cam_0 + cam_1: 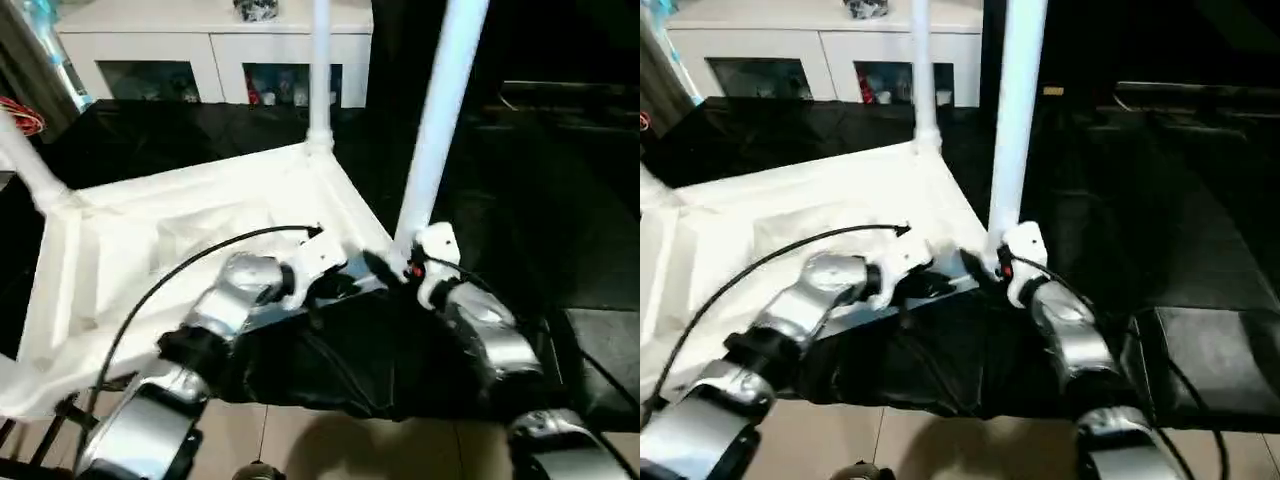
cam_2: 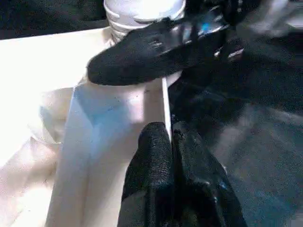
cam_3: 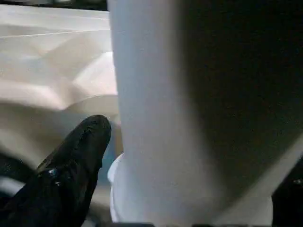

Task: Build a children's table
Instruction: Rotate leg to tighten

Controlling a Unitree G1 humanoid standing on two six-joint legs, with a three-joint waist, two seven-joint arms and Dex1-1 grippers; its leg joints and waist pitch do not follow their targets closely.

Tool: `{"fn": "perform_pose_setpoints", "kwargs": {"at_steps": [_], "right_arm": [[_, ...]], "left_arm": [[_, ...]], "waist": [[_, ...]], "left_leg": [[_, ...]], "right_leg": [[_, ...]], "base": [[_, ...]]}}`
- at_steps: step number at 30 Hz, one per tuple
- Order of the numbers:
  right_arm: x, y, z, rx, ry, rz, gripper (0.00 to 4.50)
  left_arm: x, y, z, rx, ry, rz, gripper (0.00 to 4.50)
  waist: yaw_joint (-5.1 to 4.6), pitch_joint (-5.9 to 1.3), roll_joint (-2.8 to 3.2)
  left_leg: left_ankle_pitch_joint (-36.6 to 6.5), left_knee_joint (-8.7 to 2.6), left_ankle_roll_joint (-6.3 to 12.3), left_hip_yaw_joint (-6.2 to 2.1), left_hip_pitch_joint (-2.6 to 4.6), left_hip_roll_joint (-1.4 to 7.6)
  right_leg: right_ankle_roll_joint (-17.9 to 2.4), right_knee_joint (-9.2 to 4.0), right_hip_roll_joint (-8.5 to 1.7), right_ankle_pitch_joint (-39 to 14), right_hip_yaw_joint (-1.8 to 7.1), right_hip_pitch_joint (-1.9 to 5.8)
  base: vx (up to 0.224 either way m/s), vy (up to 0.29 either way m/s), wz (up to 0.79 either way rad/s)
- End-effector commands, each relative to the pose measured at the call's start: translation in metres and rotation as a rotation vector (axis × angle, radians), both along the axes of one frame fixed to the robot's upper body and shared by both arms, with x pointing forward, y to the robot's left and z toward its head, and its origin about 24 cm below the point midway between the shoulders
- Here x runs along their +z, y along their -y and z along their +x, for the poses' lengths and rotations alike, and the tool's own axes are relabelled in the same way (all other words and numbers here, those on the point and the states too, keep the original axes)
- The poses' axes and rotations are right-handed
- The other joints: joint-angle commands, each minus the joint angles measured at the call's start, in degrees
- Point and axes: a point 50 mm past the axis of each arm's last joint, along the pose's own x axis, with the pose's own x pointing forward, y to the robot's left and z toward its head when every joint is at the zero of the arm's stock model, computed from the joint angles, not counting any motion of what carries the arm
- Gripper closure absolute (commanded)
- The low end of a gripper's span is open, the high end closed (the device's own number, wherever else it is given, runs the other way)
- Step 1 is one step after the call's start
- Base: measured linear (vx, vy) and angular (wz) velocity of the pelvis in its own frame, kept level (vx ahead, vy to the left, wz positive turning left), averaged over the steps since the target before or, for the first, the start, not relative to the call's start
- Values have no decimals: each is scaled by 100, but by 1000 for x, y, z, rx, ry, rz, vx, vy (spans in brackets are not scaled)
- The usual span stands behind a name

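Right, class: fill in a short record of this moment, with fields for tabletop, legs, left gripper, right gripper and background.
tabletop: white tabletop lying underside up on a black cloth
legs: near leg upright at the near corner; far leg upright at the far corner; a third leg at the left corner
left gripper: left gripper, shut, at the tabletop's edge
right gripper: right gripper at the near leg's base
background: white cabinet
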Motion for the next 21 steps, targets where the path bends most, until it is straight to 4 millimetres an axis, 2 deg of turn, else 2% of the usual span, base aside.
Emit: {"fn": "perform_pose_setpoints", "kwargs": {"at_steps": [1, 2, 4, 6, 8, 12, 13, 14, 18, 21], "right_arm": [[-11, -8, -15, 205, -92, -32, 51], [-11, -2, -23, 326, -103, -70, 51], [-11, -1, -24, 346, -106, -77, 51], [-9, 6, -33, 479, -131, -102, 51], [-6, 9, -37, 532, -143, -97, 51], [5, 12, -45, 673, -172, -57, 88], [8, 12, -48, 723, -193, -48, 95], [9, 12, -50, 752, -206, -57, 112], [9, 12, -55, 812, -231, -89, 146], [9, 12, -58, 838, -246, -91, 153]], "left_arm": [[6, 13, -11, -182, 9, -11, 450], [6, 6, -10, -201, 3, 4, 450], [7, 5, -10, -204, 1, 7, 450], [8, -3, -10, -241, -14, 22, 450], [9, -7, -10, -260, -18, 30, 450], [11, -18, -12, -319, -42, 57, 450], [12, -21, -13, -340, -50, 67, 450], [12, -23, -13, -349, -57, 76, 450], [12, -28, -14, -372, -66, 100, 450], [12, -30, -13, -379, -70, 105, 450]], "waist": [[12, -374, -42], [30, -368, -39], [41, -362, -32], [64, -351, -56], [66, -346, -58], [108, -372, -64], [139, -389, -83], [150, -384, -95], [192, -379, -83], [192, -369, -89]], "left_leg": [[-1634, -346, 406, -77, 26, 238], [-1660, -347, 406, -77, 31, 247], [-1740, -349, 399, -75, 38, 252], [-1860, -368, 336, -92, 53, 257], [-1898, -373, 323, -94, 60, 263], [-1693, -353, 400, -93, 50, 280], [-1516, -333, 474, -89, 45, 274], [-1485, -328, 490, -84, 40, 275], [-1533, -334, 397, -85, 57, 282], [-1645, -349, 326, -91, 62, 286]], "right_leg": [[-1245, -389, -338, -1190, 224, 317], [-1221, -399, -346, -1328, 232, 313], [-1188, -420, -359, -1523, 237, 294], [-1137, -446, -368, -1842, 235, 290], [-1117, -446, -359, -1911, 243, 286], [-1186, -408, -374, -1660, 256, 282], [-1244, -373, -361, -1409, 251, 291], [-1260, -374, -363, -1379, 251, 287], [-1248, -386, -385, -1589, 249, 269], [-1180, -402, -386, -1779, 257, 264]], "base": [[0, 0, 0], [0, 0, 0], [0, 0, 0], [0, 0, 0], [0, 0, 0], [0, 0, 0], [0, 0, 0], [0, 0, 0], [0, 0, 0], [0, 0, 0]]}}
